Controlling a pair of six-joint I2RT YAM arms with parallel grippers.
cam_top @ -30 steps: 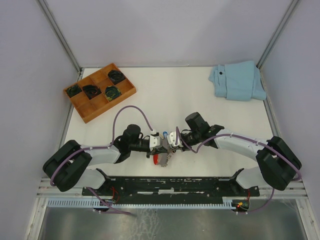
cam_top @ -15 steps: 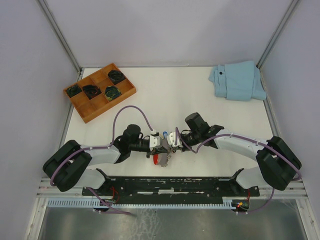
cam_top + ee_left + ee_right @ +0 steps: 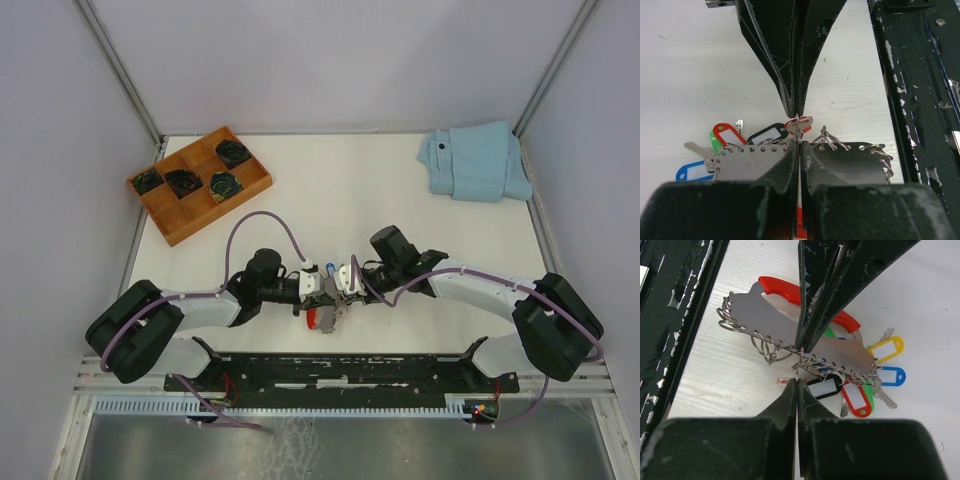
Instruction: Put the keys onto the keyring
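My two grippers meet tip to tip near the table's front middle. The keyring [image 3: 785, 322] is a grey plate edged with small metal rings, with a red curved band [image 3: 782, 289]. My left gripper [image 3: 800, 142] is shut on the plate's ringed edge; it also shows in the top view [image 3: 322, 288]. My right gripper [image 3: 797, 380] is shut on a small red-edged silver key piece [image 3: 801, 123] at a ring; it also shows in the top view [image 3: 341, 284]. The keys' red tag [image 3: 858, 399] and green tag [image 3: 869, 390] lie by a silver key [image 3: 885, 397] under the plate's far end.
Black [image 3: 825, 388], blue [image 3: 892, 376] and yellow [image 3: 885, 349] tags lie with the bunch. A wooden tray [image 3: 258, 187] of dark coiled items stands back left. A light blue cloth [image 3: 475, 162] lies back right. A black rail [image 3: 350, 365] runs along the front edge.
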